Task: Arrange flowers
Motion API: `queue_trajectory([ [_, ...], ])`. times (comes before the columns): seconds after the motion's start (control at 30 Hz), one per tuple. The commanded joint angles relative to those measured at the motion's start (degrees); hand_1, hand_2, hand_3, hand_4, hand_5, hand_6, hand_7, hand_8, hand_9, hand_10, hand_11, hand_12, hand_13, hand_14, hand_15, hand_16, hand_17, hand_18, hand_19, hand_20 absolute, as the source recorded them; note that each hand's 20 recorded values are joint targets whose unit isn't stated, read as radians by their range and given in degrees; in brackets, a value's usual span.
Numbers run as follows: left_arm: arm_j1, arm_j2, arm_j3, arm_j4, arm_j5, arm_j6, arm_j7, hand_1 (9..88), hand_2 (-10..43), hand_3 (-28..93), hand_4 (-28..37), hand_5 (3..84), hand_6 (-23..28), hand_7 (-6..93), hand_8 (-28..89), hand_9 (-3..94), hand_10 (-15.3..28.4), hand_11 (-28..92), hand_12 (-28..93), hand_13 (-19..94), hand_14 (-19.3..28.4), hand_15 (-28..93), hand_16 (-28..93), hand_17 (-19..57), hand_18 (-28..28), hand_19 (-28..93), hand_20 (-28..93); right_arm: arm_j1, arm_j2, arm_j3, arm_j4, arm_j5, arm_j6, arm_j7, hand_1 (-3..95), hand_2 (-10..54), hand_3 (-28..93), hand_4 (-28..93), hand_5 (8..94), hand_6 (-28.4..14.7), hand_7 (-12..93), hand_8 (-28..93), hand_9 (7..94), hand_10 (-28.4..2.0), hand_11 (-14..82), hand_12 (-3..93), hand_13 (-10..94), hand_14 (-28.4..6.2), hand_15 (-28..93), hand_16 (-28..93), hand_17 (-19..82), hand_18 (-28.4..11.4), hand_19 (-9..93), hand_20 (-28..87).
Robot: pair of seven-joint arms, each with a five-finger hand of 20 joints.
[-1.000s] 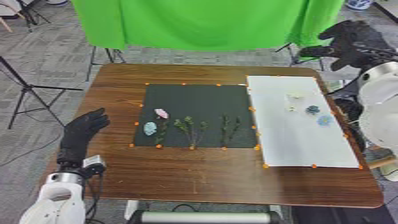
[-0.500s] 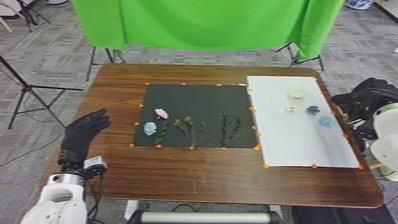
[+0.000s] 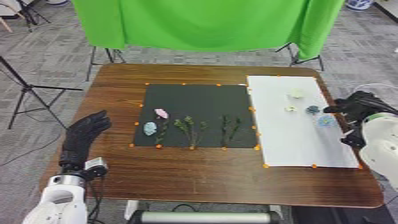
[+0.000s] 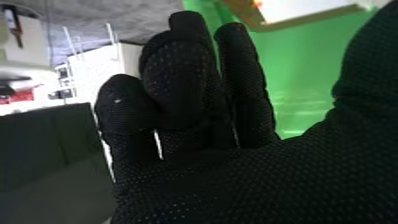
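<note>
Picking up a flower seems the step in hand: the right robot hand (image 3: pixel 362 105), fingers extended, is at the frame's right, near the dark blue flower (image 3: pixel 313 109). Next, a gentle pinch. Left robot hand (image 3: pixel 82 132): relaxed, frame left.

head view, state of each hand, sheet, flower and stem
left hand: open
right hand: part open
dark sheet: flat
white sheet: flat
pink flower: on dark sheet
light blue flower: on dark sheet
green stems: on dark sheet
pale flowers: on white sheet
teal flower: on white sheet
blue flower: on white sheet
</note>
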Motion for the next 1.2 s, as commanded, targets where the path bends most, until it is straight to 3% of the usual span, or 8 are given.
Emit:
queue_trajectory([
  [0.03,1.19,-0.64,0.07,-0.23,0.14,-0.37,-0.71,20.2,-6.5,71,-28.3,50.1,1.6,17.7,-9,48.3,12.9,19,11,38,16.7,25,1,6.0,13.6,11,20,-1.18,-1.33,-3.14,0.48,0.2,0.74,0.9,29.9,-9.5,67,-16,59.2,-0.9,16,-7,70.3,-14.9,19.1,21.9,79,-9.3,64,32,52,-19.0,93,48],
  [0.33,0.9,-0.53,0.3,-0.05,0.16,-0.55,-0.98,20.6,-6.4,71,-28.3,50.2,1.5,17.9,-9,48.3,12.9,19,11,38,16.6,25,1,6.0,13.6,11,20,1.89,-1.81,-9.15,1.87,-1.59,6.68,1.66,38.2,-9.5,68,-18,63.2,0.3,19,-9,75.5,-13.9,23.9,22.9,83,-7.2,65,32,56,-17.4,93,51],
  [0.43,1.19,-0.62,0.11,-0.23,0.17,-0.64,-0.93,20.7,-6.4,71,-28.3,50.2,1.5,17.9,-9,48.3,12.8,19,11,38,16.6,25,1,6.0,13.6,11,20,1.95,-1.23,-9.94,1.58,-2.06,7.69,1.63,49.9,-9.5,61,-19,70.2,-0.1,23,7,80.8,-12.3,28.6,24.7,85,-5.8,65,33,59,-16.4,93,54],
  [0.53,1.42,-0.68,-0.07,-0.35,0.04,-0.2,-0.62,21.0,-6.3,71,-28.3,50.2,1.6,17.8,-9,48.3,12.8,19,11,38,16.6,25,1,6.0,13.6,11,20,2.58,-0.17,-9.06,0.54,-1.37,4.61,1.65,55.7,-9.4,62,-20,76.9,-0.5,26,11,85.9,-11.0,29.7,31.1,88,-4.8,65,33,62,-15.7,93,55],
  [0.9,1.53,-0.27,-0.46,-0.44,-0.32,0.17,-0.23,21.4,-6.2,72,-28.2,50.2,1.6,17.7,-9,48.3,12.8,19,11,38,16.6,25,1,6.0,13.5,11,20,5.55,4.81,-2.01,-8.96,-2.92,1.87,-0.74,56.9,-9.5,63,-18,80.7,-1.4,25,12,88.7,-9.8,30.7,33.7,90,-3.8,64,34,63,-15.1,93,56],
  [1.0,1.46,-0.04,-0.52,-0.48,-0.37,0.37,-0.29,21.4,-6.1,72,-28.3,50.2,1.6,17.7,-9,48.3,12.8,19,11,38,16.6,25,1,6.0,13.5,11,20,12.23,5.02,-5.67,-10.75,-1.38,0.77,-2.03,56.7,-9.5,63,-17,81.1,-1.4,25,12,88.9,-9.7,30.6,33.7,90,-3.8,64,34,63,-15.0,93,56],
  [1.2,1.86,-0.02,-0.72,-0.72,-0.51,0.48,-0.27,21.4,-6.1,72,-28.3,50.2,1.6,17.7,-9,48.3,12.8,19,11,38,16.6,25,1,6.0,13.5,11,20,37.96,0.13,-29.04,-7.64,7.61,-3.09,-6.54,56.4,-9.5,63,-17,81.4,-1.3,24,12,89.0,-9.9,30.1,33.4,90,-3.7,64,35,63,-15.0,93,56],
])
